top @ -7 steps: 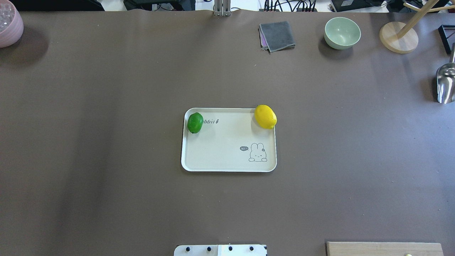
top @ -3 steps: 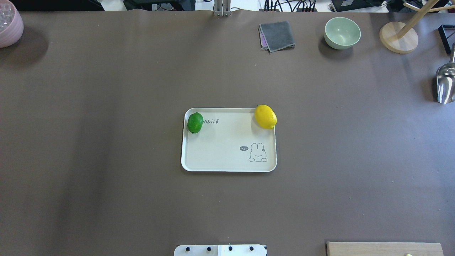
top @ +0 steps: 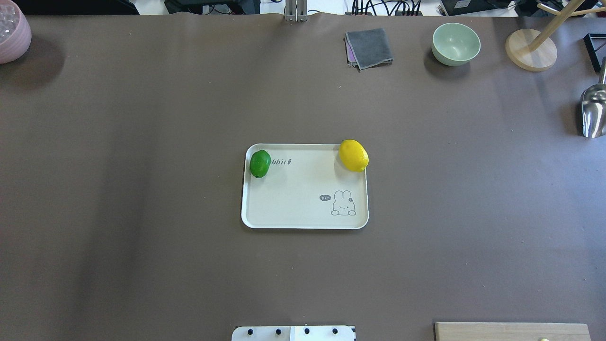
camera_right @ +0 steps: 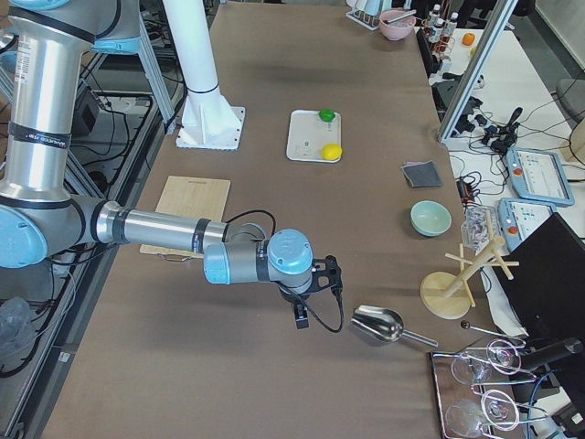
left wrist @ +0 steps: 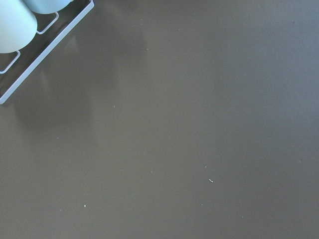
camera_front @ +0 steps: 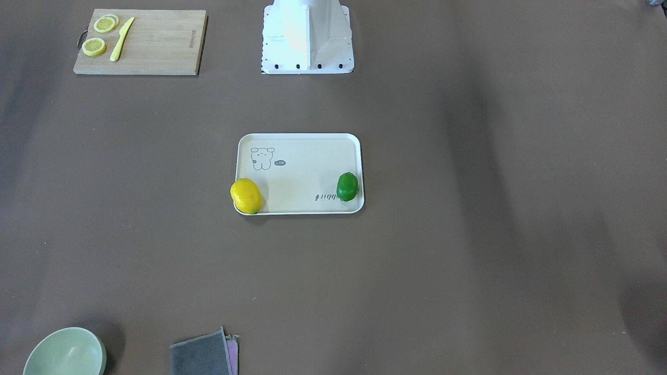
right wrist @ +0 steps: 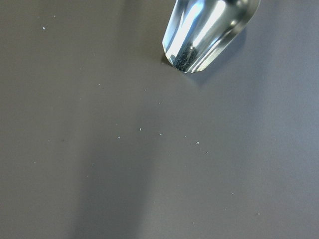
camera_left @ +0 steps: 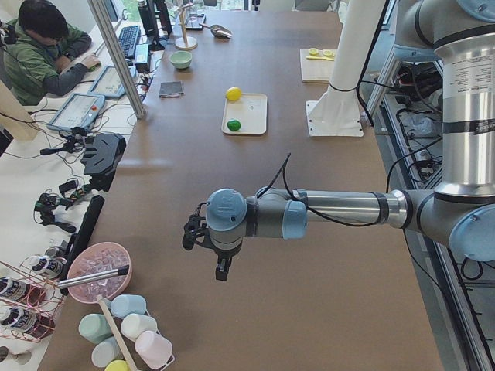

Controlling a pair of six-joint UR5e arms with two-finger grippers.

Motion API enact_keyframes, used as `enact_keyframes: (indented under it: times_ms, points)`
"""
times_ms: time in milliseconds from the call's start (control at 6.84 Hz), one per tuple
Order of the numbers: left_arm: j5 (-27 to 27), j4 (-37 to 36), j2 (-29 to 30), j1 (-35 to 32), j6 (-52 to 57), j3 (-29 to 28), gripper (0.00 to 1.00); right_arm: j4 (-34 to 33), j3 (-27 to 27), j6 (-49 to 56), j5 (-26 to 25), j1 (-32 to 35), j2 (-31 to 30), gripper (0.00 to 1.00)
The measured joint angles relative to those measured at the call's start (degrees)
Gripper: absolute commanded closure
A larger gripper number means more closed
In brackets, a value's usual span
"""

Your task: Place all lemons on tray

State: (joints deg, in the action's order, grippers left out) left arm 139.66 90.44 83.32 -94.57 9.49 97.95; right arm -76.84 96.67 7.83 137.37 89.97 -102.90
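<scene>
At the tray's [top: 303, 220] far right corner we see the yellow lemon [top: 353, 155], nearer our right tool [camera_right: 303, 322]; both tools are empty, though whether their grip is open or closed we cannot tell.

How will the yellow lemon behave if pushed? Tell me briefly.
Oval and smooth, the yellow lemon would probably roll rather than slide. It overlaps the tray rim at a corner, so an outward nudge might send it off.
</scene>
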Motion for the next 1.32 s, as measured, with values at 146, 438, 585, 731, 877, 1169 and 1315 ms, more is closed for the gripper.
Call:
enact_keyframes:
  times_ms: [146,438,585,731,877,1169,1315]
  points:
    - [0.0,0.0,0.0,0.0,0.0,-0.03,0.02,0.49,-0.04,-0.01,0.0,-0.09,-0.02,0.0]
    - [0.0,0.0,0.0,0.0,0.0,-0.06,0.02,0.78,-0.07,0.05,0.0,-0.2,-0.02,0.0]
    - [0.0,-0.02,-0.02,0.0,0.0,-0.08,0.02,0.8,-0.08,0.07,0.0,-0.26,-0.02,0.0]
    - [0.0,-0.06,-0.06,0.0,0.0,-0.06,0.02,0.81,-0.08,0.07,0.0,-0.29,-0.02,0.0]
    - [0.0,-0.08,-0.07,0.0,0.0,-0.04,0.02,0.81,-0.08,0.08,0.0,-0.34,-0.02,0.0]
    - [0.0,-0.09,-0.21,0.0,0.0,-0.05,0.02,0.83,-0.08,0.08,0.0,-0.5,-0.05,0.0]
    - [0.0,-0.09,-0.23,0.0,0.0,-0.08,0.02,0.96,-0.08,0.08,0.0,-0.62,-0.1,0.0]
